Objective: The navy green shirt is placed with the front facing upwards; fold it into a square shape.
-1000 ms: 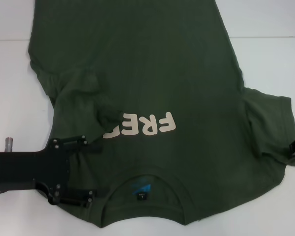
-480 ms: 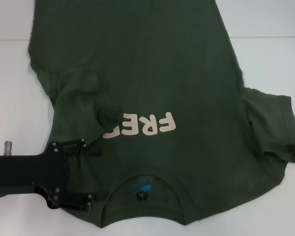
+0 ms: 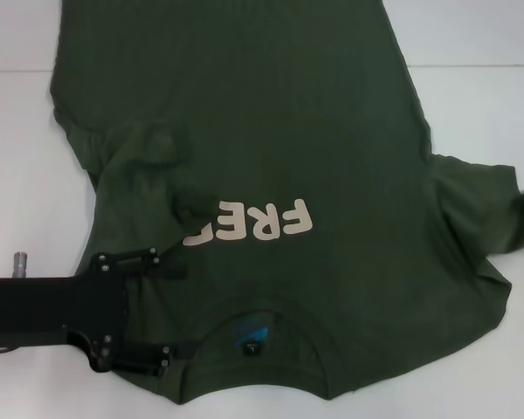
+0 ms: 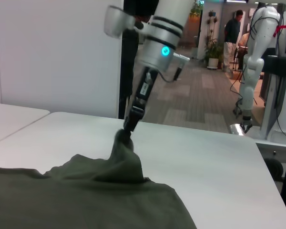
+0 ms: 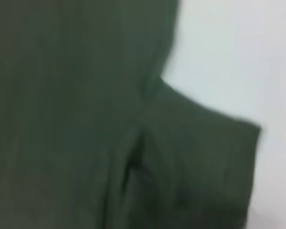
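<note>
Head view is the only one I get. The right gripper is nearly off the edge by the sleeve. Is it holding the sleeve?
Observer: Yes. The left wrist view shows the right gripper pinching the sleeve.
Operator: Is the sleeve lying flat?
Observer: No. It is pulled up into a little peak above the table.
Operator: I can see my left gripper open by the collar. Is anybody near the robot?
Observer: One person stands far back in the room, well beyond the table.
</note>
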Robot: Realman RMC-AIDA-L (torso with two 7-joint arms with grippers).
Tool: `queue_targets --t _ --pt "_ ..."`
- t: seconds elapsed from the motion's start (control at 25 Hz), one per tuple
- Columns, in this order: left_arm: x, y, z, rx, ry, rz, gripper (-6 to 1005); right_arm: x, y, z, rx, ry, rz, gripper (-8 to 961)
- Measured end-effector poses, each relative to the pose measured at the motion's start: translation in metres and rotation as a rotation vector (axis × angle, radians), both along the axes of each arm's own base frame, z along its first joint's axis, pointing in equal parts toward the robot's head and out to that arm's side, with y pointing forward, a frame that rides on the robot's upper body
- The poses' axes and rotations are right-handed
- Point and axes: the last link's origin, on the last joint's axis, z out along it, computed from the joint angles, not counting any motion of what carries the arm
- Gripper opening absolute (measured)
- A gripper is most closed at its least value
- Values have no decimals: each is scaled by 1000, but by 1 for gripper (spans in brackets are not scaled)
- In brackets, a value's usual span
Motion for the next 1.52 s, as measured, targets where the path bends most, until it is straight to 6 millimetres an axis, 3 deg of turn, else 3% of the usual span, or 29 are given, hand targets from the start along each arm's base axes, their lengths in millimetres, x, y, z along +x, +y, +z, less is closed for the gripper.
queue_targets --t 0.48,0.84,1.04,1.52 --pt "-6 0 1 18 -5 54 909 -91 23 -38 -184 -140 301 45" --pt "-10 -4 0 23 -5 78 909 -134 19 -74 -312 -191 492 63" --pt "-11 -4 0 22 -5 80 908 -142 12 -92 -403 -210 550 73" --pt "-11 -6 -1 13 -9 98 908 -133 -1 -116 -566 -211 578 96"
